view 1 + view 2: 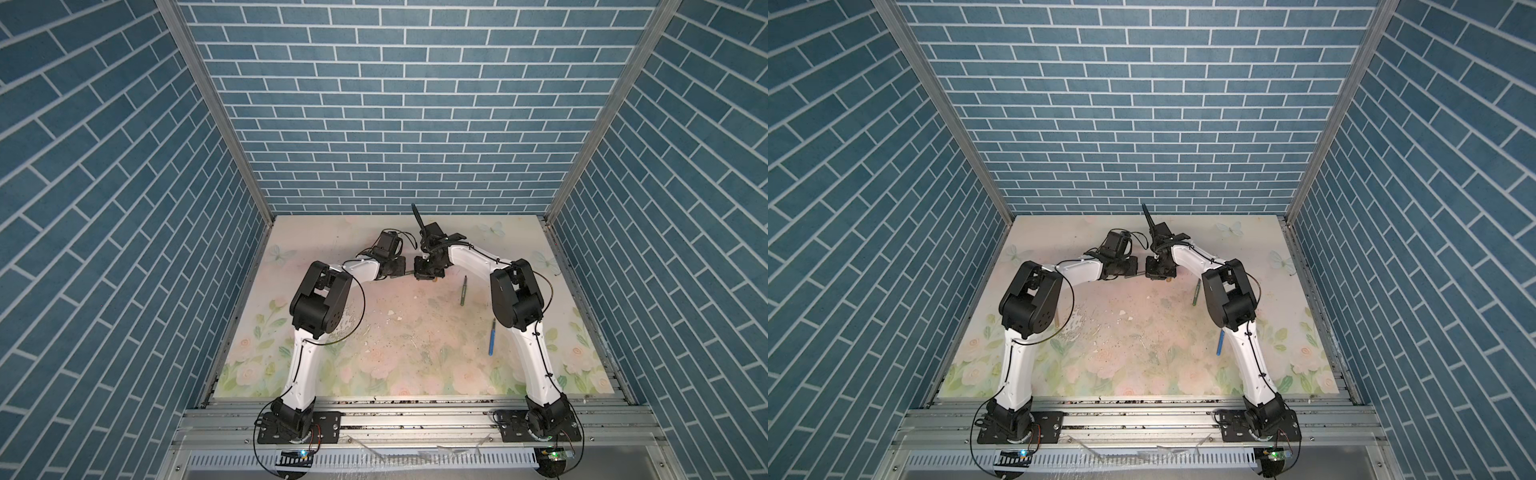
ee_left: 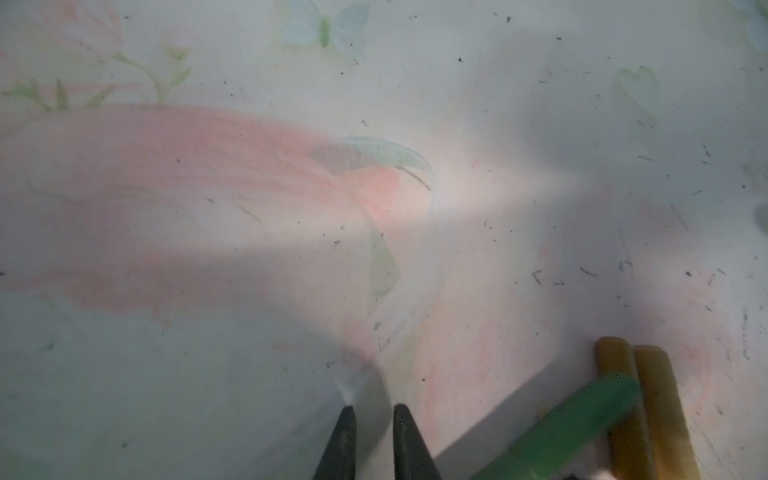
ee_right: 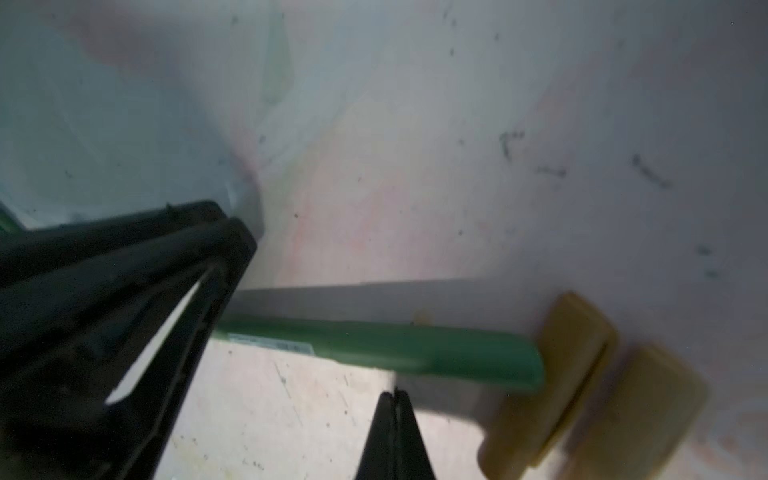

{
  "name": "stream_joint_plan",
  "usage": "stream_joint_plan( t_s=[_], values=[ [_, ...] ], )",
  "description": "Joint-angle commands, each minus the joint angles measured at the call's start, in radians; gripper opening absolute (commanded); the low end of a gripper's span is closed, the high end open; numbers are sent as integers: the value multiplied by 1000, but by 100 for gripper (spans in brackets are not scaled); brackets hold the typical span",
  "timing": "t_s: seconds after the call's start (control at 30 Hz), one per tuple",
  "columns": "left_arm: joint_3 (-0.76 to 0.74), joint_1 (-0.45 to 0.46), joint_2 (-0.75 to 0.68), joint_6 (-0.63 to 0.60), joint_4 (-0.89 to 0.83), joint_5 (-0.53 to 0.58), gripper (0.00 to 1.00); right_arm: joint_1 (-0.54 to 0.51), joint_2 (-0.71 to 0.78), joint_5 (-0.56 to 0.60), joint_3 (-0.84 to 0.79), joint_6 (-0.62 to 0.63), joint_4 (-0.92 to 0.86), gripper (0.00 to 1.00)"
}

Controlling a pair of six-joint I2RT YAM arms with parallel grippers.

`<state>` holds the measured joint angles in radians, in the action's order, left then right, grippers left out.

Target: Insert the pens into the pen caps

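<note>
The right hand (image 3: 395,401) is pinched fully together with nothing between its tips. The left hand (image 2: 374,411) stands narrow, with bare bench (image 1: 395,332) showing in the gap. I cannot tell whether it grips anything deeper in.

Both hands are low and almost tip to tip, near the middle of the bench's far edge. A green pen (image 3: 374,349) runs from behind the left hand's fingers past the right hand's tips. Its end touches a yellowish cap (image 3: 569,353), which lies against a second cap (image 3: 652,411).

Toward the right edge lies another green pen (image 1: 463,291) and, nearer the front, a blue pen (image 1: 492,337); both seem uncapped.

This looks like the grasping step, with no firm hold yet. Next, the right hand probably has to open and close on a cap while the left takes the pen's shaft. These caps may not match a green pen, and no green cap shows clearly.
</note>
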<state>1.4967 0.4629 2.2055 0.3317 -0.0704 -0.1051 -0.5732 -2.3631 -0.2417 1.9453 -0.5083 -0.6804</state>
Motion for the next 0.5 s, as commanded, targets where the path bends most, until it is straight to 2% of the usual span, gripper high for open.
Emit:
stream_joint_plan(
  t_s=[0.0,0.33,0.47],
  values=[
    [-74,-7,-27,23,14,-37,17,1,-60,58,74,2,-49,0],
    [-268,-7,-107,129,166,-97,16,-1,-221,-24,353,0,-131,0],
    [-287,-8,-147,135,157,-70,16,-1,-255,-52,441,1,-183,0]
  ],
)
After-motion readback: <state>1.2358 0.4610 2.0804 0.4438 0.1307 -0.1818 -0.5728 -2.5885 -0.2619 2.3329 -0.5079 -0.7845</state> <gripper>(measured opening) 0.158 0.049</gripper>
